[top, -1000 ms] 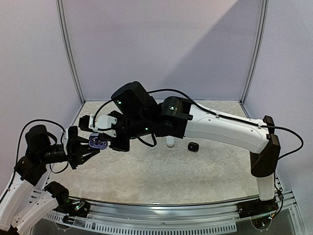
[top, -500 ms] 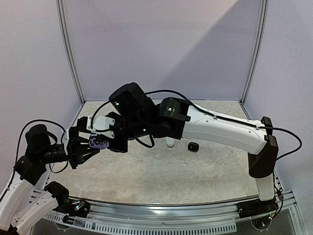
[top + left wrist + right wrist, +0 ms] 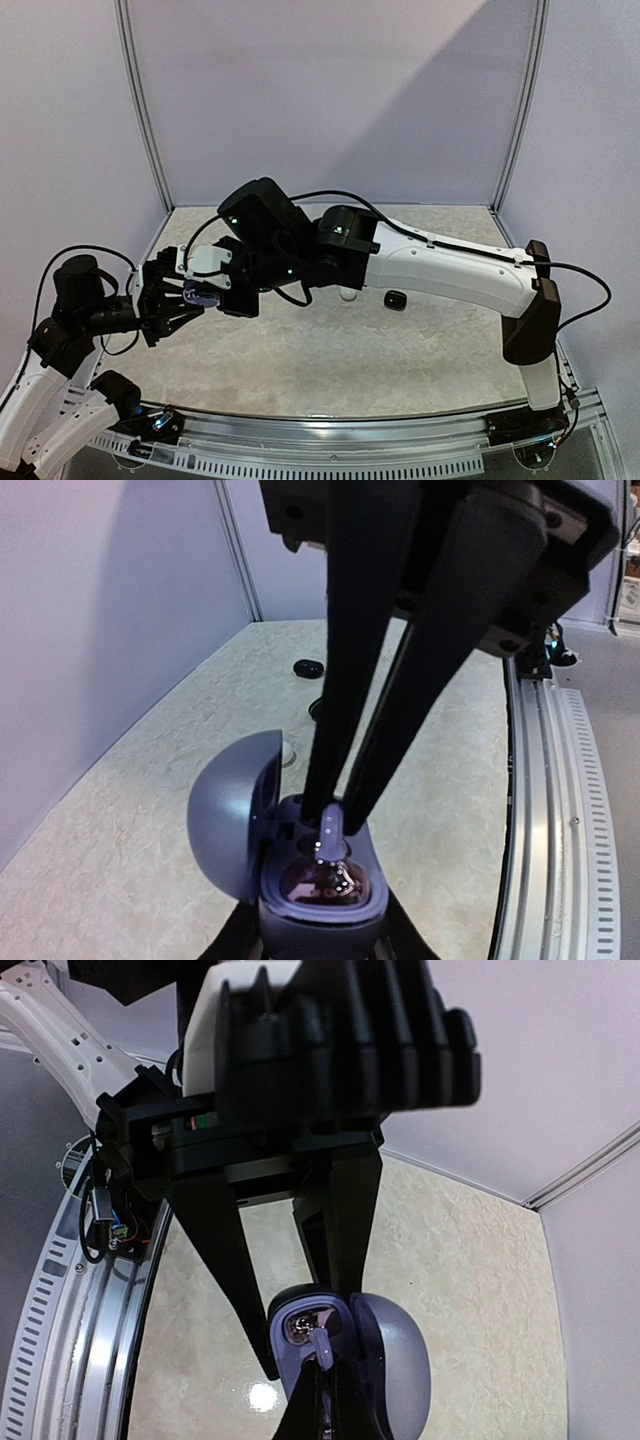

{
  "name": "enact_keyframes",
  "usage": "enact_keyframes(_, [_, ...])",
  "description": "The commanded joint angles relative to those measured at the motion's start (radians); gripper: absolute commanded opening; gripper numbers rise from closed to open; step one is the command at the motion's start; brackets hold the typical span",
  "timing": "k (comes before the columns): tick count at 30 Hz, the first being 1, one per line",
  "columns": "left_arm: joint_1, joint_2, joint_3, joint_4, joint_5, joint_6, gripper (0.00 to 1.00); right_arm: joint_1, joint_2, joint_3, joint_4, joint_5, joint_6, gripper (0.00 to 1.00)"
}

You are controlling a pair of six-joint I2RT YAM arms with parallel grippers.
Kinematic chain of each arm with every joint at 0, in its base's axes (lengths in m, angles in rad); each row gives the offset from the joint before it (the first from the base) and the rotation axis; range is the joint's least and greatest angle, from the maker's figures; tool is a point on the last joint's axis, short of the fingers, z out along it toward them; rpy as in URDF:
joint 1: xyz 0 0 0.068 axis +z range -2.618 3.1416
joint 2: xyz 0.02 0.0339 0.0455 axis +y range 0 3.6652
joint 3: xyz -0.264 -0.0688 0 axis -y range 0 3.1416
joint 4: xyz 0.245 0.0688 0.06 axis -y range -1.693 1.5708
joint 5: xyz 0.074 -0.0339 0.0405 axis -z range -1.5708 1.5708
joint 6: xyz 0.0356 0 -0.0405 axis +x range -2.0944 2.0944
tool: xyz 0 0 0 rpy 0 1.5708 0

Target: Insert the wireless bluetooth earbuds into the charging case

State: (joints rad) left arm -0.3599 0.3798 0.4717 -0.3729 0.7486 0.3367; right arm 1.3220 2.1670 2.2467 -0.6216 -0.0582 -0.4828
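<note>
earbud (image 3: 330, 832): lilac, its stem pinched between the tips of the right gripper (image 3: 336, 802), lower end at the mouth of the charging case (image 3: 322, 892)
right gripper: clenched on the earbud, fingers pointing down from above
charging case: purple, lid (image 3: 232, 820) swung open, directly beneath the right gripper's tips, off the table (image 3: 350, 355)
left gripper (image 3: 178, 303): clamped on the charging case's lower body from both sides
table: small black object (image 3: 396, 299) lying well beyond both grippers

Nothing legible — no lettering, brand or number shows on the charging case (image 3: 322, 915) or the tabletop (image 3: 400, 350).
</note>
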Motion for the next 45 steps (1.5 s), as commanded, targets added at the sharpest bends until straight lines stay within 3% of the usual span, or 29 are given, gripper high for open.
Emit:
enact_keyframes(1, [-0.016, -0.012, 0.015, 0.05, 0.047, -0.035, 0.0, 0.0, 0.044, 0.011, -0.02, 0.003, 0.013, 0.1])
enact_keyframes(14, [-0.013, -0.02, -0.019, 0.086, 0.074, -0.107, 0.0, -0.008, -0.049, -0.037, -0.02, 0.021, 0.013, 0.27])
enact_keyframes(21, [-0.007, -0.031, -0.038, 0.073, 0.069, -0.084, 0.0, -0.019, -0.195, -0.151, 0.073, -0.036, 0.04, 0.47])
enact_keyframes(26, [-0.006, -0.044, -0.02, -0.046, 0.073, 0.086, 0.0, -0.065, -0.285, -0.266, 0.245, -0.157, 0.154, 0.48])
enact_keyframes(31, [-0.006, -0.045, 0.007, -0.104, 0.071, 0.183, 0.0, -0.09, -0.214, -0.227, 0.299, 0.078, 0.32, 0.47])
enact_keyframes(34, [-0.006, -0.045, 0.016, -0.108, 0.07, 0.193, 0.0, -0.092, -0.098, -0.091, 0.209, 0.074, 0.348, 0.46])
enact_keyframes(38, [-0.007, -0.047, 0.017, -0.117, 0.056, 0.2, 0.0, -0.085, -0.007, -0.015, 0.129, -0.094, 0.33, 0.45])
enact_keyframes(45, [0.003, -0.048, -0.009, -0.013, -0.015, 0.083, 0.0, -0.027, -0.108, -0.174, 0.121, -0.186, 0.146, 0.45])
